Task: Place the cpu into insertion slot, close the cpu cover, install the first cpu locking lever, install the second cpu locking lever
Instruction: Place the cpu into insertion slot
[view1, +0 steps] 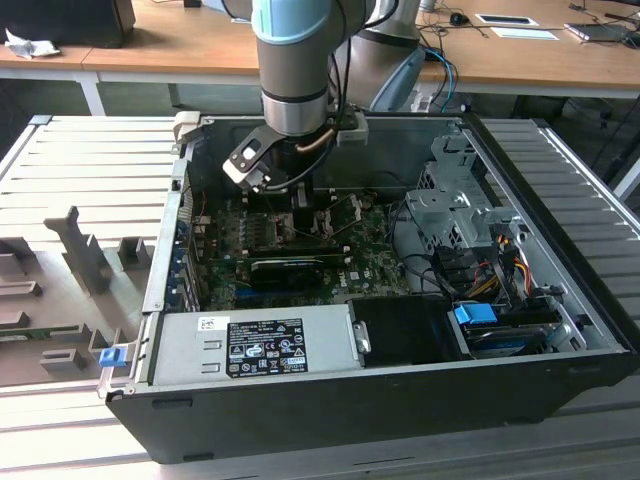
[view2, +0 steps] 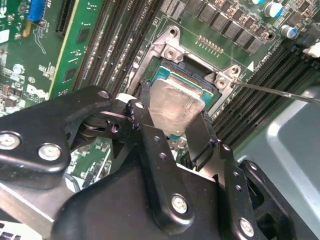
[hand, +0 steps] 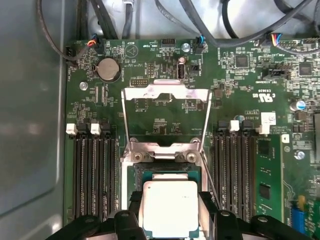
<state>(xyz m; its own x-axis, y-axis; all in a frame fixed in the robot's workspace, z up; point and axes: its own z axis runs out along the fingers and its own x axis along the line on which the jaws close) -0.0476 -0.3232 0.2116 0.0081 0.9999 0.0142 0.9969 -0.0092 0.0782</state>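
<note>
The cpu, a silver square chip, sits between my gripper's black fingers, which press on two opposite sides of it. It hovers just over the insertion slot, partly covering the socket's dark frame. In the second wrist view the cpu looks slightly tilted above the insertion slot, with the gripper shut on it. The cpu cover stands flipped open beyond the socket. A thin locking lever sticks out beside it. In the exterior view the gripper is low inside the open computer case.
Black memory slots flank the socket on both sides. A long black card lies across the green board. The grey power supply fills the case's near side, and a metal drive cage with cables stands at the exterior view's right.
</note>
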